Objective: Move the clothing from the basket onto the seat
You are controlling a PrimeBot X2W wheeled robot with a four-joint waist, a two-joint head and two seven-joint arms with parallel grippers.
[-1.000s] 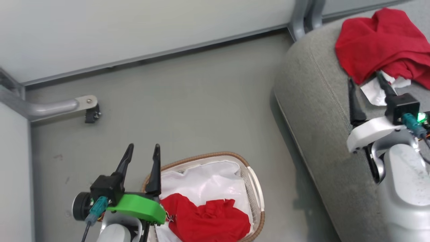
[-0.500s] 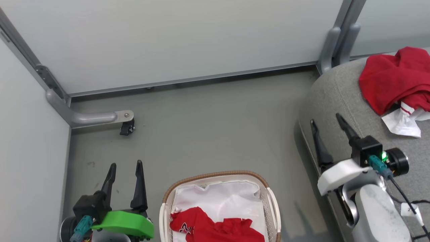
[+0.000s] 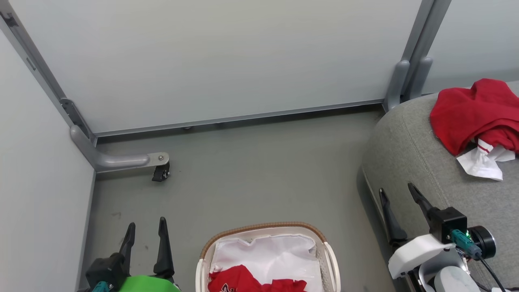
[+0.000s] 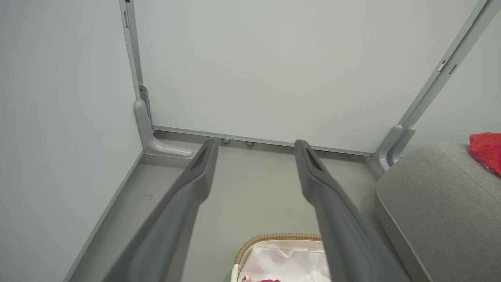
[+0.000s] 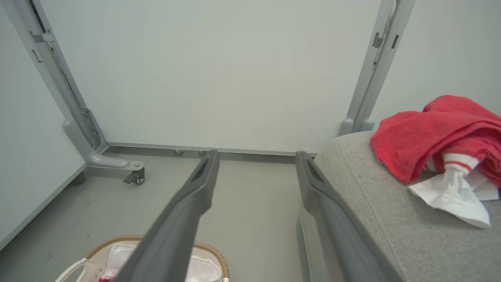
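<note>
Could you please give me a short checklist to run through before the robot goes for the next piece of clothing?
1. Left gripper open and empty: ok.
2. Right gripper open and empty: ok.
3. Clothing left in the basket: ok, a red garment lies on the white liner.
4. That garment fully in the head view: not ok, the bottom edge cuts it off.
5. Placed garment resting on the seat: ok.
6. More clothing hidden under the red garment: cannot tell.
</note>
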